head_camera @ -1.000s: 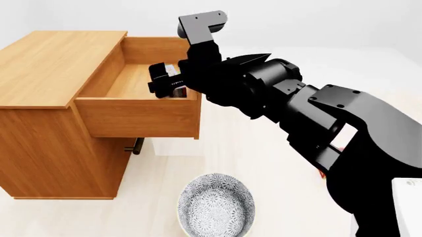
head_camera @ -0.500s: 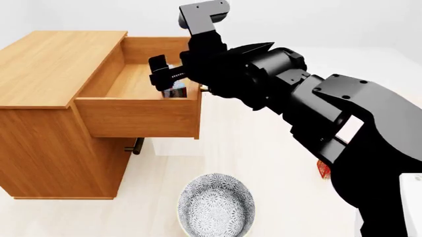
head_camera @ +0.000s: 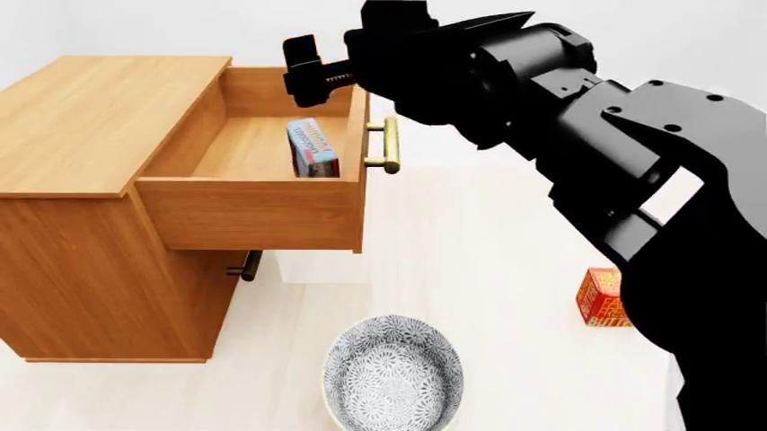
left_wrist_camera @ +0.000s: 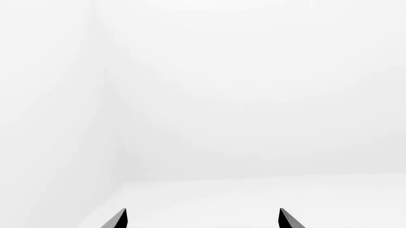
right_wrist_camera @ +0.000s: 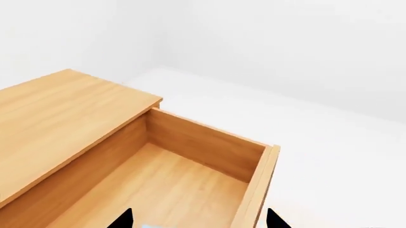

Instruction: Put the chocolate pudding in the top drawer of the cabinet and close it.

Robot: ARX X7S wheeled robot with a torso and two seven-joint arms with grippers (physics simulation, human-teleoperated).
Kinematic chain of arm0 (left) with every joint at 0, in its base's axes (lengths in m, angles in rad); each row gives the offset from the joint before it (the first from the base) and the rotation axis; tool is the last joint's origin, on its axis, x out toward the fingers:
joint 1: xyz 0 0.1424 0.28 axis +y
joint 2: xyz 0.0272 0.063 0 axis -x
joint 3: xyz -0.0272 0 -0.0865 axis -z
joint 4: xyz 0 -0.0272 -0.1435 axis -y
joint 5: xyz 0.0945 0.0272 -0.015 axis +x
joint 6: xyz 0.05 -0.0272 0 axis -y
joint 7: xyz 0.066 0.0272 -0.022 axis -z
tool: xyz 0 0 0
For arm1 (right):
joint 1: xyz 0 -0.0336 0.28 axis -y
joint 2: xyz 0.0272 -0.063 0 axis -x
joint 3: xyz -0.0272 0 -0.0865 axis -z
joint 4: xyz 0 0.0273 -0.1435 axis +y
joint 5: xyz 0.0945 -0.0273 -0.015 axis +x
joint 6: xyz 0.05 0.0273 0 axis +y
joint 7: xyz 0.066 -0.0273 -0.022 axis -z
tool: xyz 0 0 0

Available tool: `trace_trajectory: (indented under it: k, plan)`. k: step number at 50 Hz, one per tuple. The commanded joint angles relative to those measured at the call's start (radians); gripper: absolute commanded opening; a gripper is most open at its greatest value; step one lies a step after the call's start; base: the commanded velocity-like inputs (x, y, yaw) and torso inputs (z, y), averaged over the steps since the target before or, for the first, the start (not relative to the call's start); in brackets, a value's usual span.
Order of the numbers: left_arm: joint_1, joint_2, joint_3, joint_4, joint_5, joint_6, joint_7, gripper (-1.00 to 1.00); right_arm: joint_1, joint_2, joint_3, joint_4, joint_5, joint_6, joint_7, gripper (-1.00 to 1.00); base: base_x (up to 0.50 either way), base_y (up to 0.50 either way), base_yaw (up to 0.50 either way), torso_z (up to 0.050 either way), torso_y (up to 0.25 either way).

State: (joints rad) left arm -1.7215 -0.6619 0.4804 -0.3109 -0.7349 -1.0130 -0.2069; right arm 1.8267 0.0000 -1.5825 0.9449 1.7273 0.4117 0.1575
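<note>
Chocolate pudding (head_camera: 312, 147) upright inside open top drawer (head_camera: 250, 214), leaning by its front panel, right gripper (head_camera: 314, 72) above it, apart, jaws spread, empty, left gripper (left_wrist_camera: 201, 219) likewise parted, empty.

My right gripper (head_camera: 309, 70) hangs empty above the top drawer (head_camera: 258, 193), which is pulled out of the cabinet (head_camera: 96, 180). The chocolate pudding (head_camera: 312, 148) stands on edge inside, against the front panel. On the floor: 1 patterned bowl (head_camera: 393, 375), 1 butter box (head_camera: 603, 297).
</note>
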Motion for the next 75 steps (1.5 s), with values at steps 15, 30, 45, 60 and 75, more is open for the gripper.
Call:
trace_trajectory:
  k: [15, 30, 45, 60, 75]
  plan:
    - [0.057, 0.083, 0.002, 0.022, -0.029, 0.015, -0.020, 1.00, 0.065, 0.000, -0.026, 0.331, -0.020, 0.020, -0.063, 1.00, 0.00, 0.00, 0.00, 0.000, 0.000]
    - [0.108, 0.192, 0.035, 0.014, -0.036, 0.068, -0.003, 1.00, 0.083, 0.121, -0.232, 0.363, 0.152, -0.012, -0.040, 1.00, 0.00, 0.00, 0.00, 0.000, 0.000]
    - [0.154, 0.295, 0.055, 0.059, -0.074, 0.073, -0.008, 1.00, 0.162, 0.487, -0.243, -0.104, 0.182, -0.058, 0.222, 1.00, 0.00, 0.00, 0.00, 0.000, 0.000]
    - [0.193, 0.382, 0.091, 0.066, -0.081, 0.111, 0.009, 1.00, 0.172, 0.704, -0.245, -0.367, 0.175, -0.078, 0.409, 1.00, 0.00, 0.00, 0.00, 0.000, 0.000]
    - [0.265, 0.455, 0.120, 0.144, -0.120, 0.103, -0.018, 1.00, 0.186, 0.879, -0.250, -0.524, 0.170, -0.081, 0.570, 1.00, 0.00, 0.00, 0.00, 0.000, 0.000]
